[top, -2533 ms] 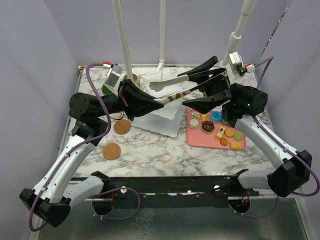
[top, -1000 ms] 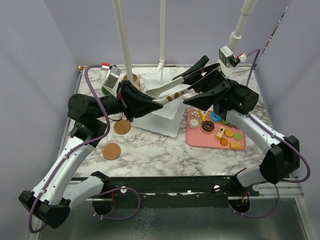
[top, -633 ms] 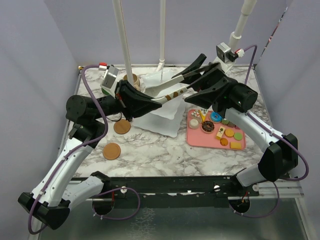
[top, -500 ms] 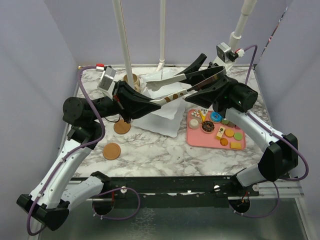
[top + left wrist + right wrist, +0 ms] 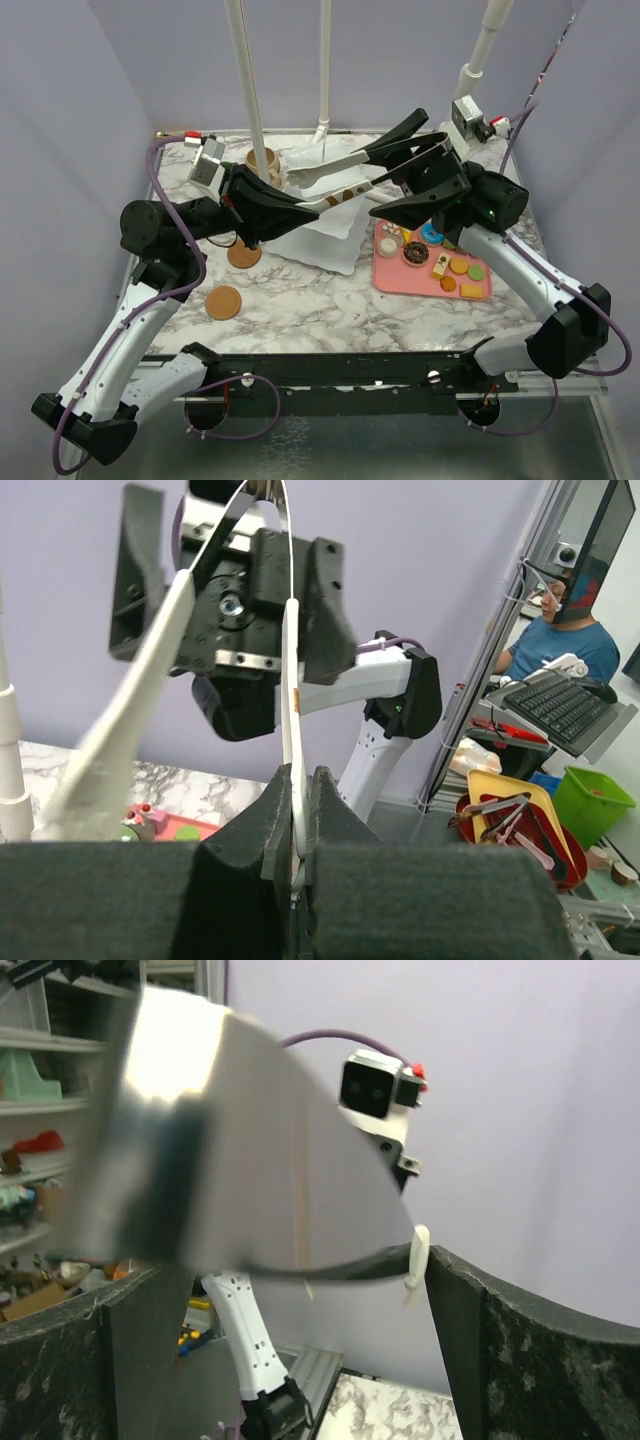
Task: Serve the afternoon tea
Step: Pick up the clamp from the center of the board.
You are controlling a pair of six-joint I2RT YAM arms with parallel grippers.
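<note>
Top external view: left gripper (image 5: pixel 305 203) is clamped tight on one blade of the white tongs (image 5: pixel 335 165), right gripper (image 5: pixel 385 178) spread wide around their hinge end. Below them stands the white tiered stand (image 5: pixel 325 238), with the pastries (image 5: pixel 432 258) on the pink tray (image 5: pixel 400 280).

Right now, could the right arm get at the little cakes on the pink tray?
Probably yes: its tool is open and the cakes lie uncovered far below it, though the tongs sit between its jaws first.
</note>
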